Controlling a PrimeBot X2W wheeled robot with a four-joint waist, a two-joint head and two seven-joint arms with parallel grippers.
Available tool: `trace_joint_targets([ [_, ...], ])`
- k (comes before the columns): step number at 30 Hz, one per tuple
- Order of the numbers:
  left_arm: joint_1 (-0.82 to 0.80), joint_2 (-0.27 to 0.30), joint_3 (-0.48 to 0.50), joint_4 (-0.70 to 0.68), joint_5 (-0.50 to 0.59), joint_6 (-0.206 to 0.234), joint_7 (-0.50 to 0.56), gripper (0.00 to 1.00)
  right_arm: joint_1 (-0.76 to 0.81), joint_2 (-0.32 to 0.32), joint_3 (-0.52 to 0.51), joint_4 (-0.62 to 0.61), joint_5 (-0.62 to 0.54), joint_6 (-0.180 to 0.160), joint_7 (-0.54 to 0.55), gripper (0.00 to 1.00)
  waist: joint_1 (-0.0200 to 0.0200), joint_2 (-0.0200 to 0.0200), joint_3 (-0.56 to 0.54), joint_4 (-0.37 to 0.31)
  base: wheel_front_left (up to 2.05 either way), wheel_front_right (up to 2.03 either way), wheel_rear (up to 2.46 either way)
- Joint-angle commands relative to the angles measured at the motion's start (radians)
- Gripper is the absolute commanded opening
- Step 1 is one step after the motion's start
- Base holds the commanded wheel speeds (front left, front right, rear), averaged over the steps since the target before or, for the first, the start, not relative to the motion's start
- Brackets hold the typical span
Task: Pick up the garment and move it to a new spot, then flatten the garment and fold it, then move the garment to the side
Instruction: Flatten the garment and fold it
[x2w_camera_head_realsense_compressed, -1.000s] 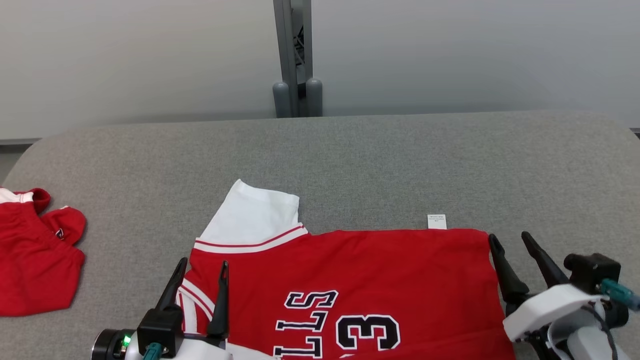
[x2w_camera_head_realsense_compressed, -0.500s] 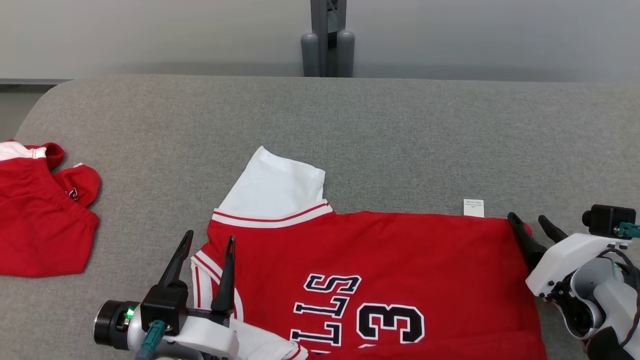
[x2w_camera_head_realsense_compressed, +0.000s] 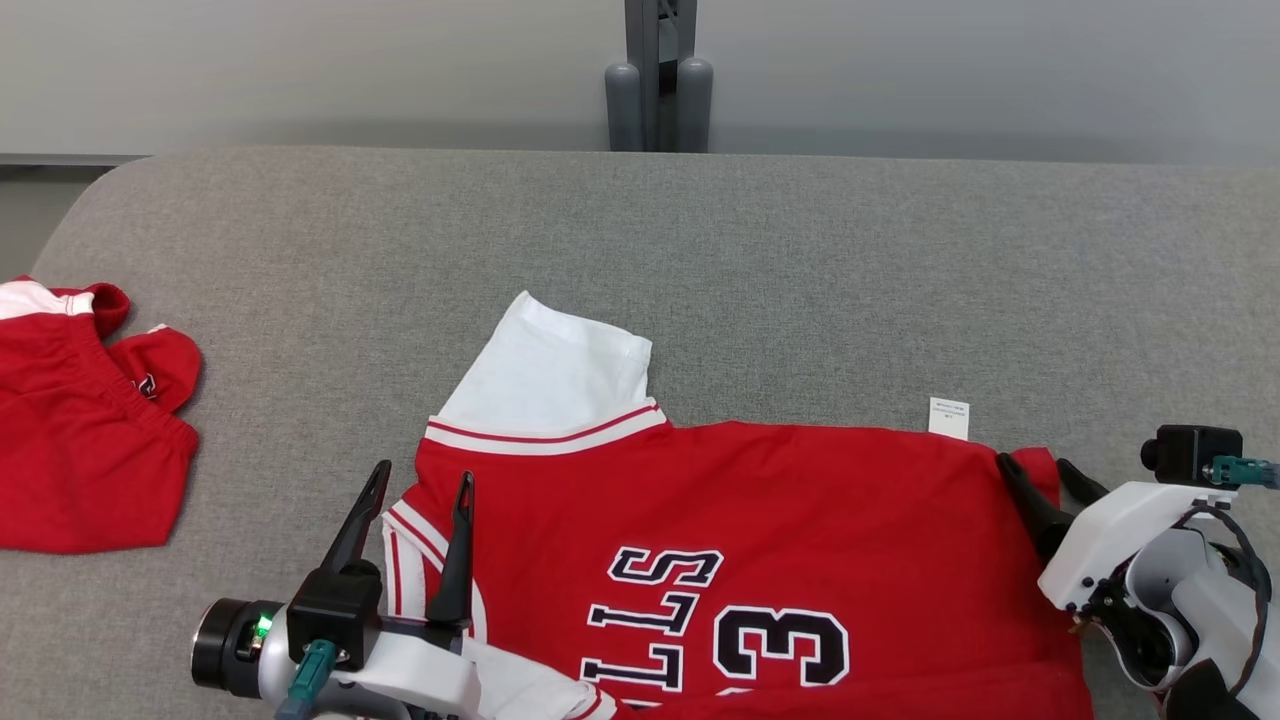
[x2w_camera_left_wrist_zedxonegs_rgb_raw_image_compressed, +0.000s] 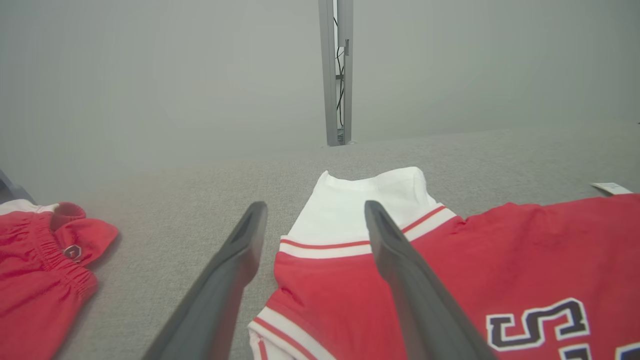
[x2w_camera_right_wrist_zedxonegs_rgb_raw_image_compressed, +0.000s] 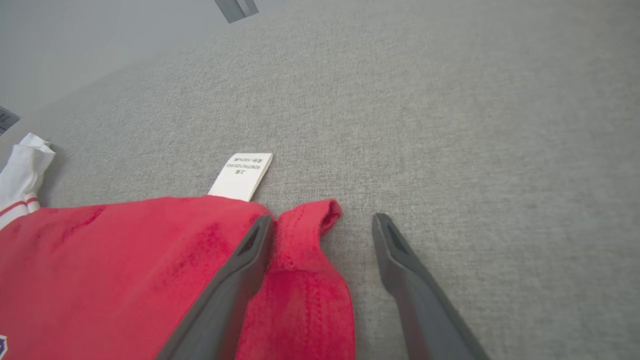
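Where jersey (x2w_camera_head_realsense_compressed: 760, 510) ends, right end effector (x2w_camera_head_realsense_compressed: 1034, 462) astride

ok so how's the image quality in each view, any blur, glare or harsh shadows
Head view: soft, even light, no glare, jersey lettering crisp, only faint shadows. Left wrist view: the fingers blur near the lens and the wall behind looks hazy. Right wrist view: tilted, wide-angle; the white tag and grey surface weave are sharp.
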Motion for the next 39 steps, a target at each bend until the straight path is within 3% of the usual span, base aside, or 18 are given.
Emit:
trace_joint_targets([
  [1,-0.022,0.004,-0.001,0.000,0.004,0.002,-0.004,1.00,-0.016,-0.009,0.018,0.009,0.017,0.000,-0.009,1.00,0.0000,0.0000,0.002,0.000,0.00,0.00,0.00],
  [5,-0.022,0.004,-0.003,-0.002,0.006,0.003,-0.004,1.00,-0.025,-0.010,0.047,0.014,0.037,0.000,-0.009,1.00,0.0000,0.0000,0.005,0.000,0.00,0.00,0.00],
  [7,-0.023,0.004,-0.004,-0.002,0.006,0.003,-0.004,1.00,-0.031,-0.014,0.064,0.017,0.050,0.000,-0.010,0.41,0.0000,0.0000,0.007,0.000,0.00,0.00,0.00],
  [9,-0.026,0.004,-0.002,-0.002,0.005,0.002,-0.004,1.00,-0.038,-0.017,0.079,0.018,0.063,0.000,-0.018,0.00,0.0000,0.0000,0.009,0.001,0.00,0.00,0.00],
  [16,-0.042,0.004,0.013,0.004,0.005,-0.012,-0.004,1.00,-0.051,-0.029,0.126,0.006,0.102,0.000,-0.077,0.00,0.0000,0.0000,0.006,-0.005,0.00,0.00,0.00],
  [21,-0.095,0.012,0.038,0.033,-0.021,-0.059,-0.004,1.00,-0.058,-0.024,0.165,0.000,0.121,0.000,-0.102,0.00,0.0000,0.0000,0.008,-0.022,0.00,0.00,0.00],
  [28,-0.290,0.083,0.033,0.201,-0.055,-0.149,0.024,1.00,-0.099,-0.015,0.222,-0.004,0.145,0.000,-0.102,0.00,0.0000,0.0000,0.040,-0.060,0.00,0.00,0.00],
  [32,-0.435,0.123,-0.025,0.308,-0.149,-0.176,0.141,1.00,-0.136,-0.010,0.252,0.005,0.155,0.000,-0.103,0.00,0.0000,0.0000,0.066,-0.081,0.00,0.00,0.00],
  [39,-0.634,0.255,-0.263,0.388,-0.480,-0.175,0.365,1.00,-0.210,0.013,0.312,0.009,0.165,0.000,-0.097,0.00,0.0000,0.0000,0.118,-0.126,0.00,0.00,0.00],
])
